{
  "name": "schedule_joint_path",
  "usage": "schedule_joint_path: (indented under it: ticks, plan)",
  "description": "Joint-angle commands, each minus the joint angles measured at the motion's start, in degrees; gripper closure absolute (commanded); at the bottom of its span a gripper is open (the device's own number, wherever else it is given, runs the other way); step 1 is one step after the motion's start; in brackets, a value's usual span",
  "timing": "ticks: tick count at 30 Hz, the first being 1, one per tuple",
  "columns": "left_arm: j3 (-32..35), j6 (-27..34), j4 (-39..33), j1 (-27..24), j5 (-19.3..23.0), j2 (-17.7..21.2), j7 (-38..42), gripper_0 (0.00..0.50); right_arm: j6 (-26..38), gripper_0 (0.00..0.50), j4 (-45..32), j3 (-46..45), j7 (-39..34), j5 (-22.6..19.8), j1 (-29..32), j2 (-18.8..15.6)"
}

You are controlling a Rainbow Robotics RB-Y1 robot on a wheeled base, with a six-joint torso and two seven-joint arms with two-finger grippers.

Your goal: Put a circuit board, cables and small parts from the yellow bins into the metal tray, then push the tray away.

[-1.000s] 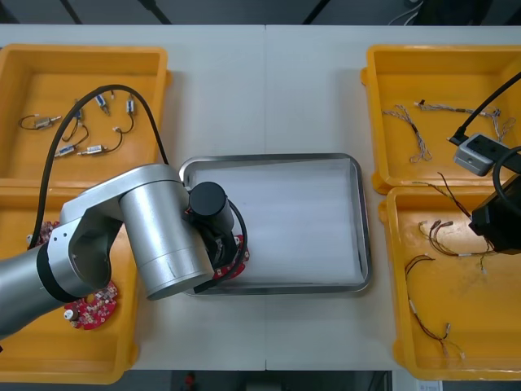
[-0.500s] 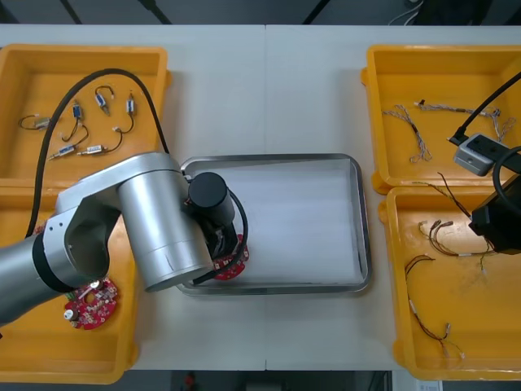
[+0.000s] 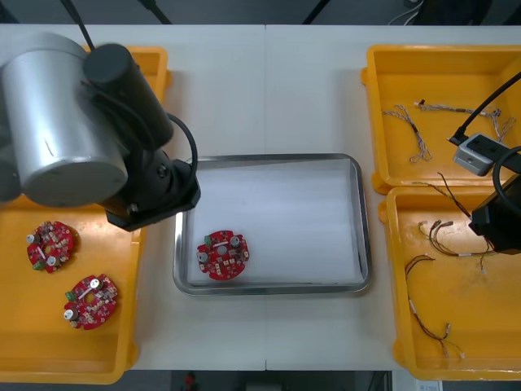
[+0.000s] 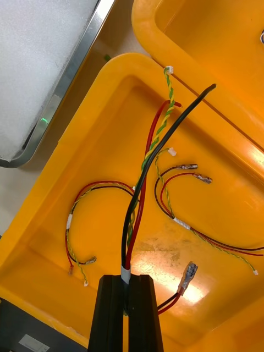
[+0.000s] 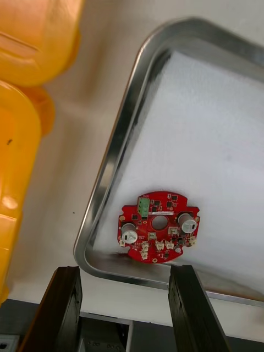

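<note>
A round red circuit board (image 3: 222,254) lies flat in the near left corner of the metal tray (image 3: 269,157), touching nothing else. My left gripper (image 5: 127,311) hangs open above it, and the board (image 5: 158,225) shows free between and beyond the fingers (image 5: 66,308). The left arm (image 3: 65,130) rises over the far left bin. My right gripper (image 4: 130,294) is shut on a black cable (image 4: 165,143) and a red and yellow strand beside it, low in the near right yellow bin (image 4: 110,88).
Two more red boards (image 3: 51,246) (image 3: 90,300) lie in the near left bin (image 3: 122,358). The far right bin (image 3: 378,106) holds thin cables, and the near right bin (image 3: 399,326) several red and yellow ones. The right arm (image 3: 495,220) sits at the right edge.
My left arm has lifted off the tray and swung back to the far left, leaving the circuit board lying in the tray. The right arm has not moved.
</note>
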Motion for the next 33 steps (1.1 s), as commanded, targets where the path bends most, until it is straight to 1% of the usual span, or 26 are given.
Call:
schedule_joint_path:
  ticks: [1,3,4,5,6,8,9,10,14,18,21,22,25,27,28,30,33]
  plan:
    - [6.79,0.79,-1.43,-3.45,6.55,6.39,-2.16,0.037,-0.36,0.5,-1.31,0.52,0.16,-0.48,-1.53,-2.14]
    - [8.72,0.88,-0.9,-3.45,8.75,7.7,-3.83,0.033,-0.36,0.5,-1.31,0.52,0.16,-0.48,-1.53,-2.14]
    - [10.57,0.88,0.06,-3.45,10.86,8.67,-5.24,0.027,-0.36,0.5,-1.31,0.52,0.16,-0.48,-1.53,-2.14]
    - [11.18,0.88,0.33,-3.45,11.56,8.93,-5.68,0.024,-0.54,0.5,0.36,0.7,0.07,0.23,-0.48,-2.05]
    - [13.47,0.88,1.65,-3.45,14.02,10.16,-7.43,0.021,-0.62,0.5,0.18,0.78,0.07,0.23,-0.48,-1.97]
    - [15.31,0.88,3.05,-3.45,16.31,11.48,-8.67,0.018,-0.97,0.5,0.27,0.96,0.25,0.58,-0.65,-2.32]
    - [15.49,0.88,3.32,-3.45,16.57,11.66,-8.67,0.018,-1.15,0.5,0.27,0.96,0.33,0.67,-0.65,-2.32]
    - [16.89,0.88,4.72,-3.54,18.06,12.8,-8.84,0.019,-2.03,0.5,0.27,1.14,0.77,0.75,-0.65,-2.32]
    - [19.0,0.88,8.06,-3.71,19.73,14.82,-9.1,0.018,-3.96,0.5,0.0,1.75,1.48,0.4,-1.01,-2.32]
    - [19.88,0.27,12.11,-4.33,19.73,15.7,-8.67,0.018,-3.96,0.5,0.0,5.0,2.18,0.58,-3.82,-2.32]
    - [20.23,-0.79,18.17,-5.47,19.29,16.32,-7.96,0.016,-3.88,0.5,0.0,8.96,2.44,0.67,-7.33,-2.32]
    - [20.23,-0.79,19.22,-5.73,19.12,16.4,-7.79,0.018,-3.88,0.5,-0.08,9.66,2.44,0.67,-7.86,-2.32]
    - [20.23,-1.23,24.85,-7.05,17.27,16.4,-7.0,0.018,-3.88,0.5,-0.26,13.44,2.62,0.67,-11.2,-2.23]
    - [20.23,-3.16,29.33,-7.49,16.04,16.4,-6.29,0.017,-3.96,0.5,-0.7,16.34,2.71,0.93,-13.75,-1.88]
    - [20.23,-3.69,30.47,-7.49,15.78,16.4,-6.12,0.018,-3.88,0.5,-0.79,17.04,2.71,1.02,-14.45,-1.79]
    - [20.23,-6.06,34.43,-7.49,14.11,16.4,-5.33,0.017,-3.88,0.5,-1.23,19.77,2.79,1.28,-16.91,-0.91]
    - [20.23,-7.99,38.47,-7.49,11.82,16.4,-4.27,0.017,-3.88,0.5,-1.31,22.93,2.97,1.63,-20.08,0.49]
